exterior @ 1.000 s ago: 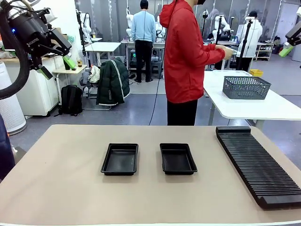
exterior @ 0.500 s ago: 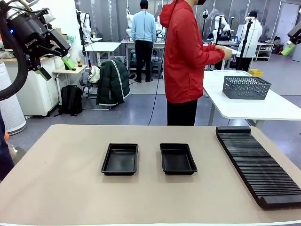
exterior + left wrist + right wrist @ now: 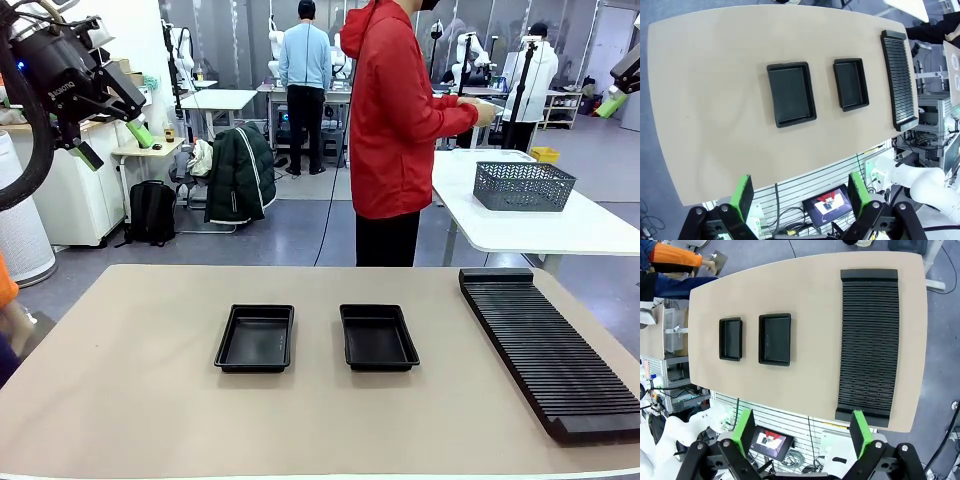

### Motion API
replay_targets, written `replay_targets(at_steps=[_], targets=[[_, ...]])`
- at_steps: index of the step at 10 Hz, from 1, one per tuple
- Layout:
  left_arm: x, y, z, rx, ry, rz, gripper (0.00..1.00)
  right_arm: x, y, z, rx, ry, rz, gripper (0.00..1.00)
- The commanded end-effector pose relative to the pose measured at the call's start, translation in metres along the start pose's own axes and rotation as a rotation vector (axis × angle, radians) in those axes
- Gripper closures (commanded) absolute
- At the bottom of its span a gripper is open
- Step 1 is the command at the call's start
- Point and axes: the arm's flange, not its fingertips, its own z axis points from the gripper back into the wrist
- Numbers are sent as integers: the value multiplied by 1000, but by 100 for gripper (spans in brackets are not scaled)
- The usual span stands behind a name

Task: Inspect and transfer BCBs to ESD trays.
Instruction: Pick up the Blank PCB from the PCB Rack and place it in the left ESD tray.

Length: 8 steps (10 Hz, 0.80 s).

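1. The ESD trays lie side by side on the bench [image 3: 120,400], close but not touching: the first tray [image 3: 255,338] and the second tray [image 3: 378,337]. Both are empty, with no BCBs in them yet.
2. The left hand [image 3: 801,194] hangs high, well above the trays. Its fingers are spread wide and hold nothing.
3. The right hand [image 3: 804,432] is likewise raised, spread wide and empty, with the ribbed rack [image 3: 869,340] far below it.
4. I judge this to be the very start, a waiting step.
5. The next move calls for a board to be presented, perhaps by the person [image 3: 395,120], and then for one hand to descend.
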Motion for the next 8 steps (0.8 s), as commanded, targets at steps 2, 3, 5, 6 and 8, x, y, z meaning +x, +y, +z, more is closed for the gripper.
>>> replay_targets(at_steps=[2,3,5,6,8], targets=[[-1,-11,8,83,-38,31,0,0,-1,1,-2,-1,-1,0],[-1,-12,10,94,-46,47,0,0,-1,1,-2,-1,-1,0],[0,-14,12,136,-55,102,0,0,-1,1,-2,-1,-1,0],[1,-17,12,140,-55,98,0,0,-1,1,-2,-1,-1,0],[3,-24,14,156,-70,86,0,0,-1,1,-2,-1,-1,0]])
